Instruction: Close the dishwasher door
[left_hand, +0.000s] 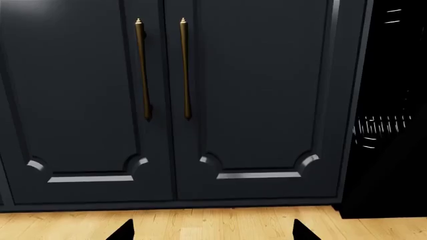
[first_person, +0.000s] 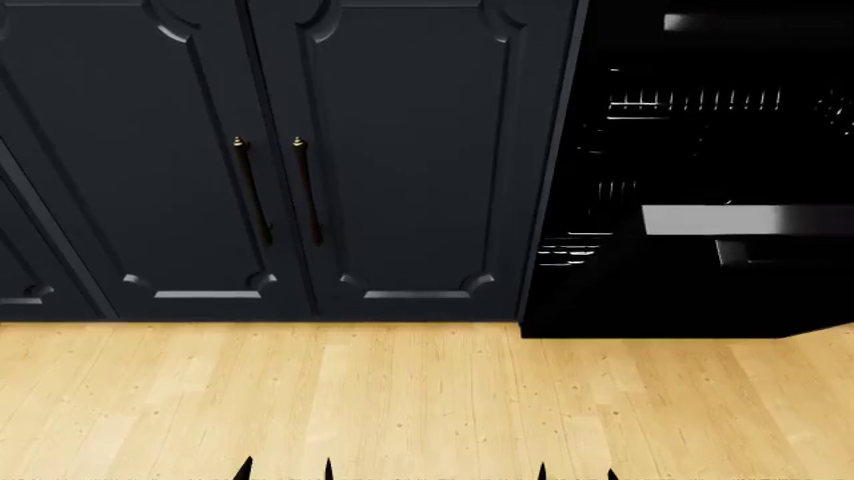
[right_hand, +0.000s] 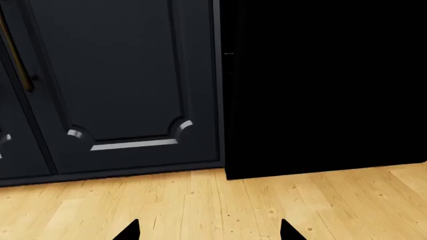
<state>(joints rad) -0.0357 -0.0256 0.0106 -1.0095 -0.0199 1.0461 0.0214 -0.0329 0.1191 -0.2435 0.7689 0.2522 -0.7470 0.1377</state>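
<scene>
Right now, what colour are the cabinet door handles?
Brass-gold cabinet door handles, clearest in the left wrist view.

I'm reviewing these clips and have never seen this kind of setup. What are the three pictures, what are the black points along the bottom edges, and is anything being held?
These are simulator renders from a wheeled two-armed robot. One camera sits on its head, one near each gripper. The black points are fingertips: the left gripper and right gripper, both spread apart and holding nothing. Ahead stand dark navy raised-panel cabinet doors with thin brass handles, above a light wooden floor. To their right is the black dishwasher with wire racks; its glossy black door with a silver-grey edge strip hangs open, out of reach of both grippers.
</scene>
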